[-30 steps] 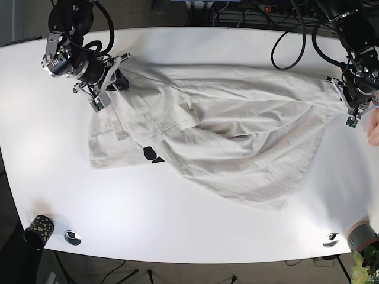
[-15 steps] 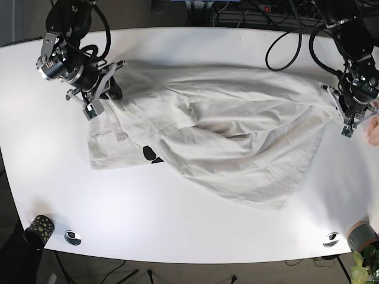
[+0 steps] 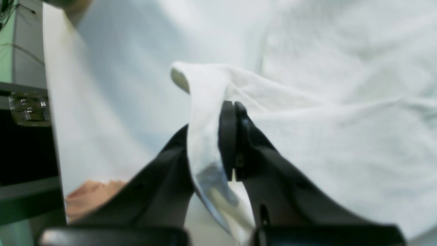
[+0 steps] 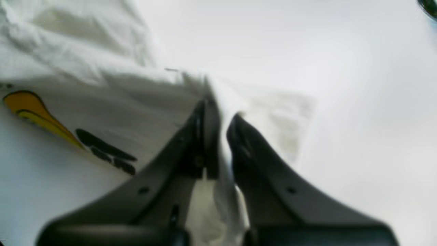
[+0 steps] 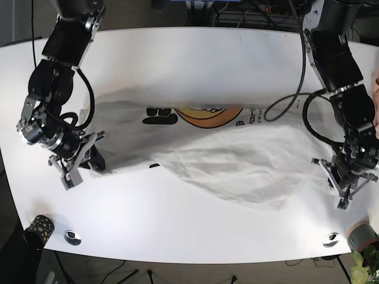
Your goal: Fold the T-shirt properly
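Both grippers, seemingly clamped on the T-shirt (image 5: pixel 225 160), have pulled it farther away

The left arm's black two-fingered gripper (image 3: pixel 231 136) pinches a fold of the crumpled white cotton T-shirt (image 3: pixel 334 136), its jaws pressed together with cloth draped over one finger. The garment spreads in soft wrinkles across the glossy white table (image 3: pixel 112 102). A blurred, skin-toned shape (image 3: pixel 85 198) shows at the table's edge, too indistinct to identify.
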